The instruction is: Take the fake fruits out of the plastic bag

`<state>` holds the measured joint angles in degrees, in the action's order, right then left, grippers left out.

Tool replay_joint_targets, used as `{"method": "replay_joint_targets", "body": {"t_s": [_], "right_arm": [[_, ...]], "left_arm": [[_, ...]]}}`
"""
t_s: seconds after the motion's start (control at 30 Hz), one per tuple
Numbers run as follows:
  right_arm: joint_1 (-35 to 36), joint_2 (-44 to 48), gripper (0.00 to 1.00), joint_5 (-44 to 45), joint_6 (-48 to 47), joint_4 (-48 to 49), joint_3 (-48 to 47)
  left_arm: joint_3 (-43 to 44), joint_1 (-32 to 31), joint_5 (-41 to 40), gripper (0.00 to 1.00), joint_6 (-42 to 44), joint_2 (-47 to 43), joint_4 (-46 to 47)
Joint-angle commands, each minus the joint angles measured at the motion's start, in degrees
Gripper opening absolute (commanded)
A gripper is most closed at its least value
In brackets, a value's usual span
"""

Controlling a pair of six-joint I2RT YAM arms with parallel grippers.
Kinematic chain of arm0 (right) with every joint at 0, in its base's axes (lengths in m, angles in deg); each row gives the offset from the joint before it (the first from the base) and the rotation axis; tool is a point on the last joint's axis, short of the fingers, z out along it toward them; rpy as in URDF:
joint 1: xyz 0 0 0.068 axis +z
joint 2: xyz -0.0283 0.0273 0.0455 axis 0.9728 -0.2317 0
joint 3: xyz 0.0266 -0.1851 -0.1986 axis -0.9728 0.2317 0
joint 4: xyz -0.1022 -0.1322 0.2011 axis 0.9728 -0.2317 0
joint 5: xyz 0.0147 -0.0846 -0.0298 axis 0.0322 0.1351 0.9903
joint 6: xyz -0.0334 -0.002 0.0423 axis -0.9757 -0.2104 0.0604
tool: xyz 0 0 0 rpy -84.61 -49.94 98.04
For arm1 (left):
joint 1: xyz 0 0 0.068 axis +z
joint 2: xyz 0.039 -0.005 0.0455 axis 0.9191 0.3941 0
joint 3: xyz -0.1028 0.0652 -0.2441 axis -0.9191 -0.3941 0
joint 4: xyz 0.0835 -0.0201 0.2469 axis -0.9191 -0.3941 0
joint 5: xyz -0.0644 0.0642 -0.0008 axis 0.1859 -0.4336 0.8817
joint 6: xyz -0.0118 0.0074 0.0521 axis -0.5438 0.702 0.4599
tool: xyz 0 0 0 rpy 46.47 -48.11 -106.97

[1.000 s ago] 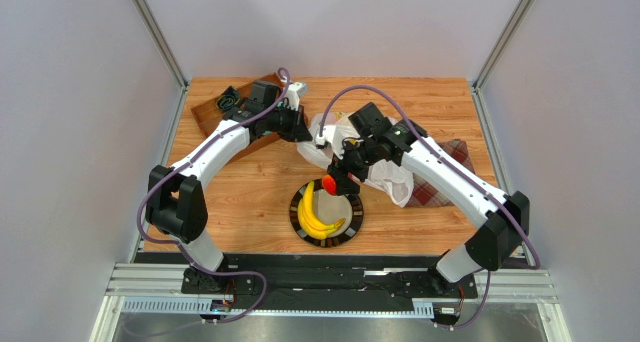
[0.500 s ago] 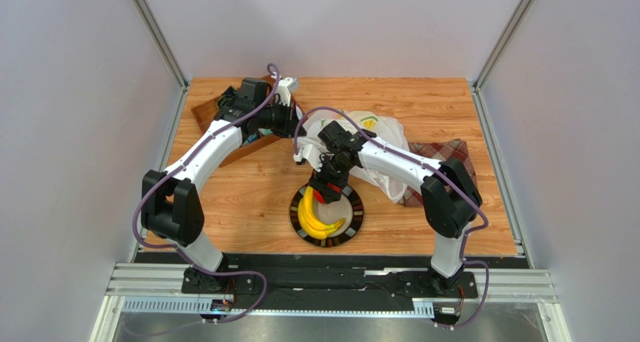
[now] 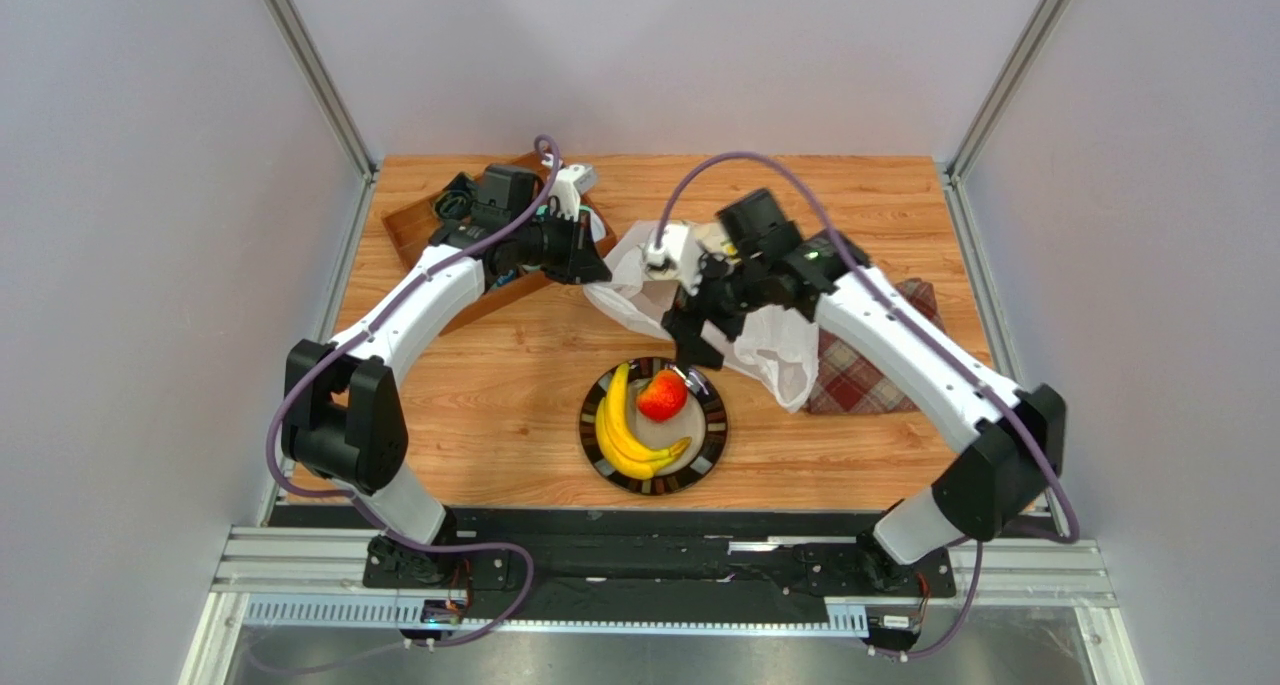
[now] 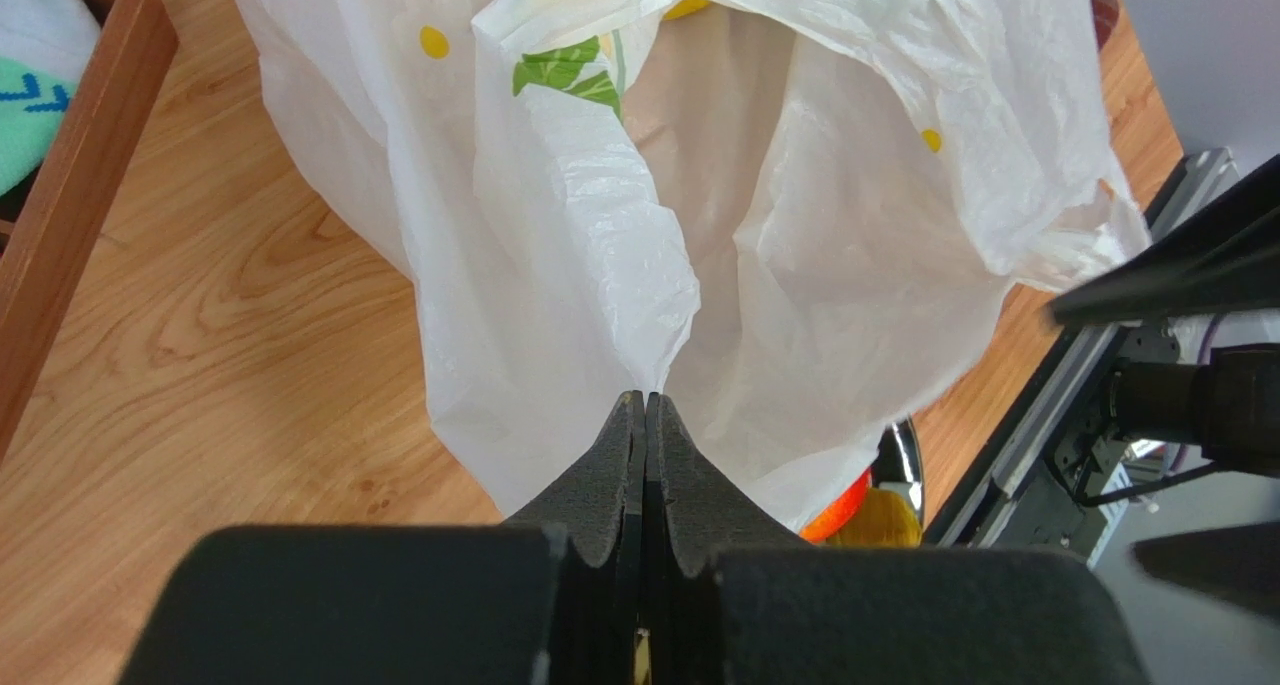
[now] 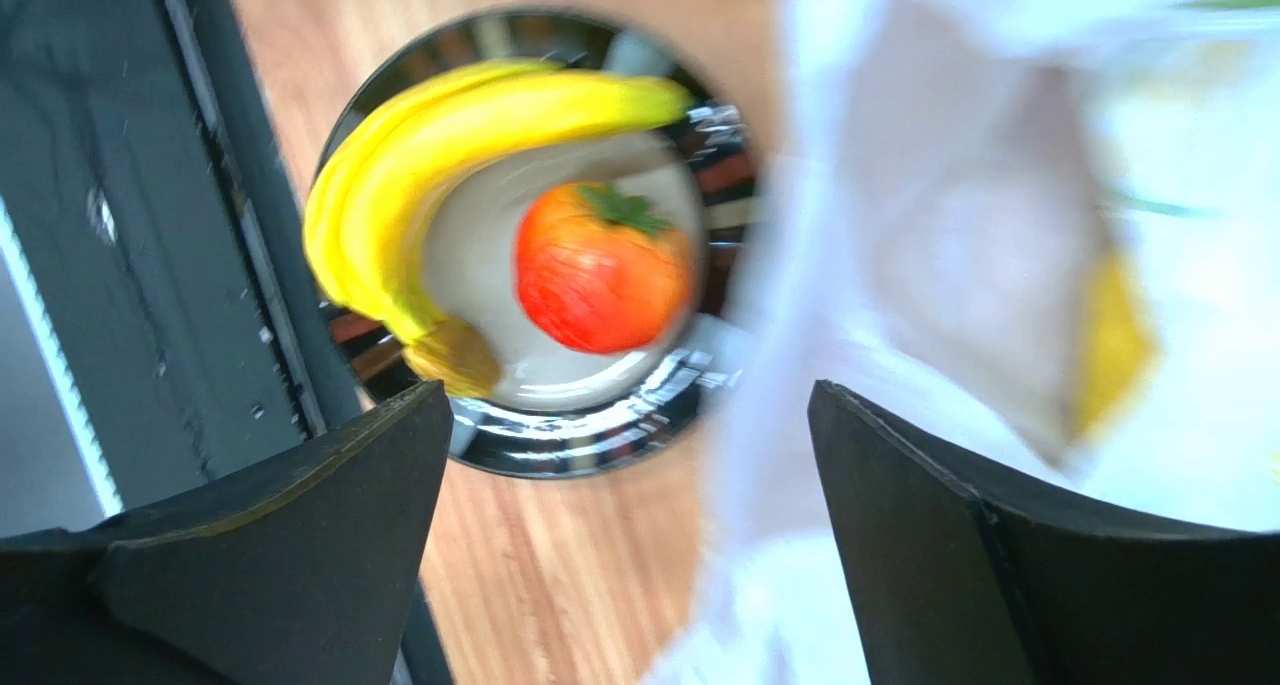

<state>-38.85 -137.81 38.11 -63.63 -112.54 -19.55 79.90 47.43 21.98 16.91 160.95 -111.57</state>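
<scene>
The white plastic bag (image 3: 759, 325) lies crumpled behind a dark-rimmed plate (image 3: 720, 433). Yellow bananas (image 3: 622, 433) and a red apple-like fruit (image 3: 660, 397) rest on the plate. My left gripper (image 3: 597, 268) is shut on a fold of the bag (image 4: 781, 220) at its left edge and holds it up. My right gripper (image 3: 696, 343) is open and empty, hovering between the plate and the bag. In the right wrist view, the gripper (image 5: 628, 403) hangs over the plate rim (image 5: 601, 442), with the red fruit (image 5: 601, 265) and bananas (image 5: 398, 168) below. A yellow shape (image 5: 1115, 340) shows through the bag (image 5: 932, 250).
A wooden tray (image 3: 436, 250) holding dark items stands at the back left, behind my left arm. A red plaid cloth (image 3: 869, 378) lies under the bag's right side. The black rail (image 3: 661, 528) runs along the table's near edge.
My right gripper carried the red fruit down to the plate, let it go, and has pulled back up toward the bag, open. The left gripper still pinches the bag.
</scene>
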Motion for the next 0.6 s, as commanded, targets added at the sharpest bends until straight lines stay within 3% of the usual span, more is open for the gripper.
{"method": "replay_joint_targets", "body": {"t_s": [0.0, 0.13, 0.3, 0.5, 0.57], "right_arm": [[-5.15, 2.18, 0.91, -2.63, 0.48, 0.53, -3.41], [-7.34, -2.82, 0.82, 0.79, -0.13, 3.87, -5.61], [-9.72, -11.51, 0.70, 4.31, -8.64, 4.06, -9.74], [-12.18, -21.54, 0.47, 4.49, -15.15, -1.90, -18.70], [-12.88, -26.02, 0.46, 5.54, -16.56, -2.97, -22.12]], "left_arm": [[0.24, -0.07, 2.30, 0.00, 0.09, -1.91, 2.23], [0.94, -0.07, 3.09, 0.00, 0.36, -2.09, 1.01], [1.82, -0.07, 3.80, 0.00, 1.06, -2.88, -0.23], [1.82, -0.07, 3.71, 0.00, 1.76, -3.84, -0.58], [1.82, -0.07, 3.97, 0.00, 2.02, -4.20, -0.67]]}}
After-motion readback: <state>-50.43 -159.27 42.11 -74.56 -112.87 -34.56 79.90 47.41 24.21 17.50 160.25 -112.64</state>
